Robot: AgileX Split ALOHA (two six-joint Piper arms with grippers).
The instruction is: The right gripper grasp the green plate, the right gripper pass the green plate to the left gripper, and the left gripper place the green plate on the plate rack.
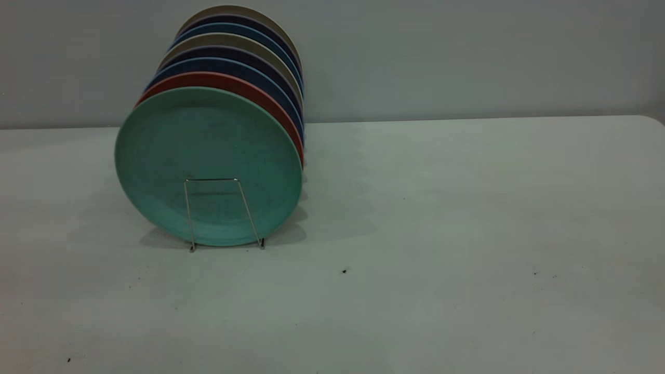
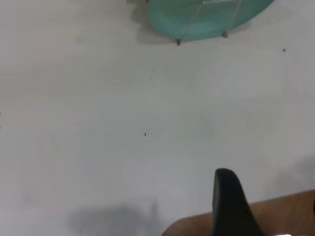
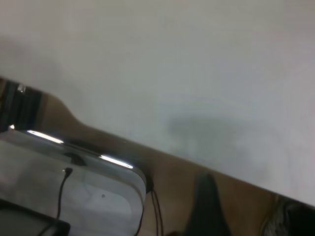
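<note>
The green plate [image 1: 208,166] stands upright at the front of a row of plates in the plate rack [image 1: 213,179], leaning behind the front wire loop. Its lower rim [image 2: 206,19] and the rack's wire [image 2: 190,22] also show in the left wrist view. Neither arm appears in the exterior view. Part of my left gripper [image 2: 229,196] shows over the table's near edge, well away from the plate and holding nothing. Part of my right gripper [image 3: 206,206] shows beyond the table edge, over brown floor, with no plate near it.
Behind the green plate stand a salmon-pink plate [image 1: 249,91], dark blue plates [image 1: 228,65] and beige ones. The white table [image 1: 467,208] reaches to the right. A grey wall is behind. A white rounded unit with a cable [image 3: 74,187] lies below the table edge.
</note>
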